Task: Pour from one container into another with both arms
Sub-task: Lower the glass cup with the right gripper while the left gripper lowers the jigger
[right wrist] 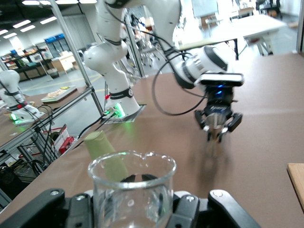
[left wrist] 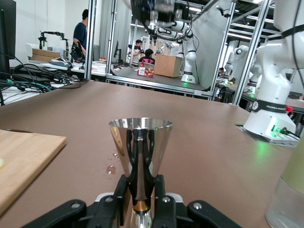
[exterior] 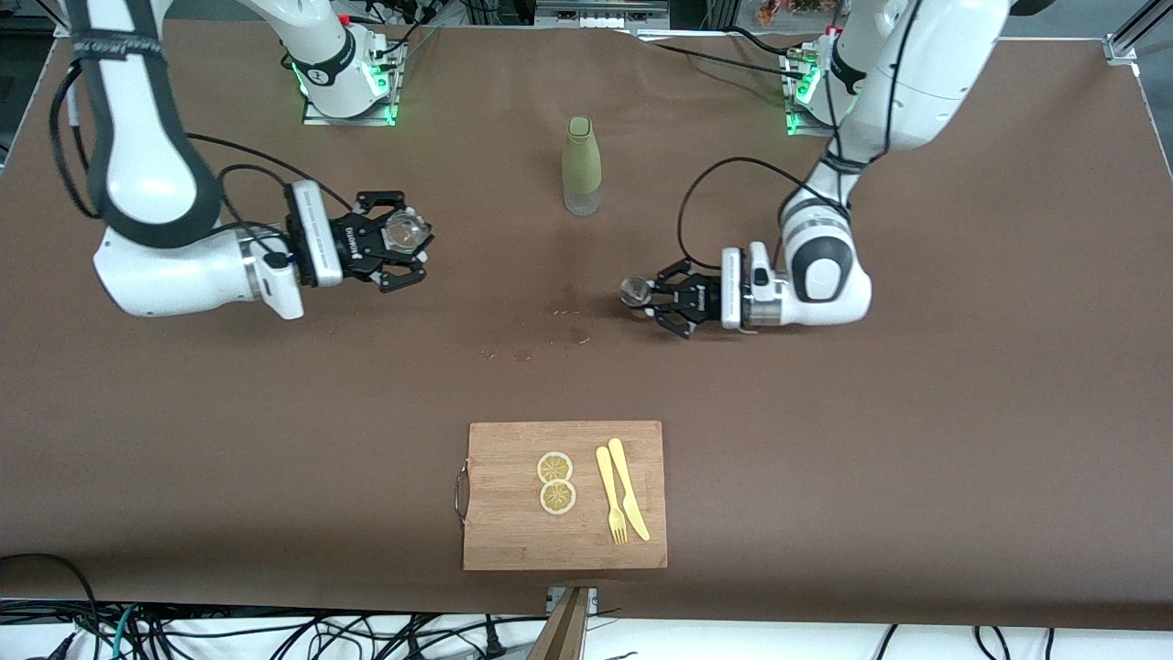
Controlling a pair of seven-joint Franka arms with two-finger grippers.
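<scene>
My right gripper (exterior: 408, 240) is shut on the tiny clear glass tumbler (exterior: 404, 230), held up over the table toward the right arm's end. In the right wrist view the glass (right wrist: 132, 190) stands upright between the fingers, its rim fully in sight. My left gripper (exterior: 641, 298) is shut on the silvery jigger (exterior: 634, 291), low over the table's middle. The left wrist view shows the jigger (left wrist: 140, 152) upright, gripped at its narrow waist by the fingers (left wrist: 119, 194). The two grippers are well apart, facing each other. The right wrist view also shows the left gripper (right wrist: 218, 127) farther off.
A tall green-sleeved bottle (exterior: 581, 167) stands on the table between the arms, farther from the front camera. Wet spots (exterior: 550, 330) lie on the brown table between the grippers. A wooden cutting board (exterior: 513, 532) with lemon slices (exterior: 555, 482), fork and knife (exterior: 623, 500) lies near the front edge.
</scene>
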